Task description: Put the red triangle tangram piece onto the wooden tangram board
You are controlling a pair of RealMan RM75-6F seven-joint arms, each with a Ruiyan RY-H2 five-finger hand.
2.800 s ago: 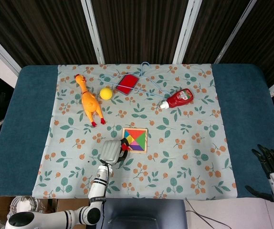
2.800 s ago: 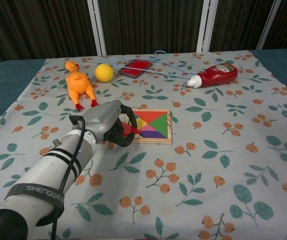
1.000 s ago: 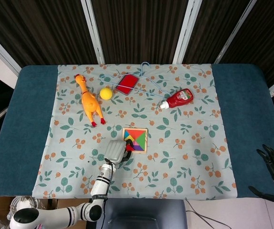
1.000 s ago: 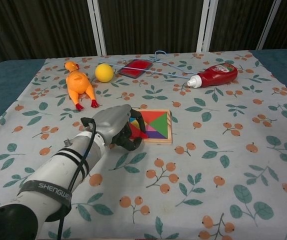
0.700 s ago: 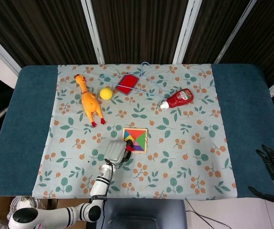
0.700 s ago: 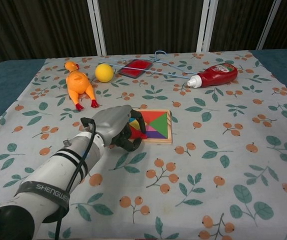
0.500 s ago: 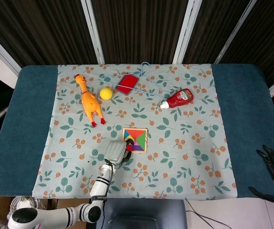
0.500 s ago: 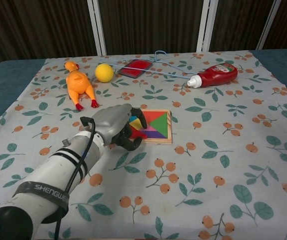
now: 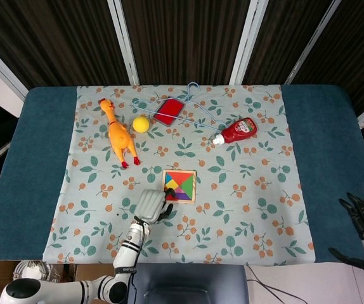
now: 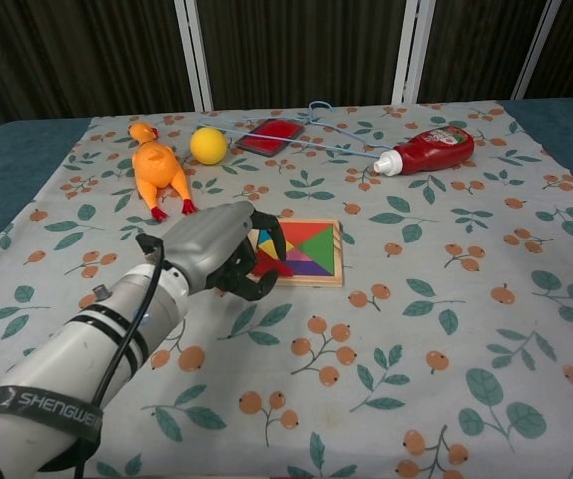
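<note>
Left hand point(image 10: 217, 249) sits just left of the wooden tangram board point(image 10: 301, 251), fingers point(image 10: 257, 286) loosely curled and gripping nothing as far as the chest view shows; the red triangle tangram piece point(image 10: 268, 262) lies at the board's near-left corner, apparently free of the fingers. Judged from this, the placement step is at or near completion, though whether the piece lies flat in its recess cannot be told. Right hand point(image 9: 363, 218) waits spread at the near-right table edge; next, withdraw the left hand clear without nudging the board.

Wooden tangram board point(image 10: 311, 276), cloth tablecloth point(image 10: 446, 299)
</note>
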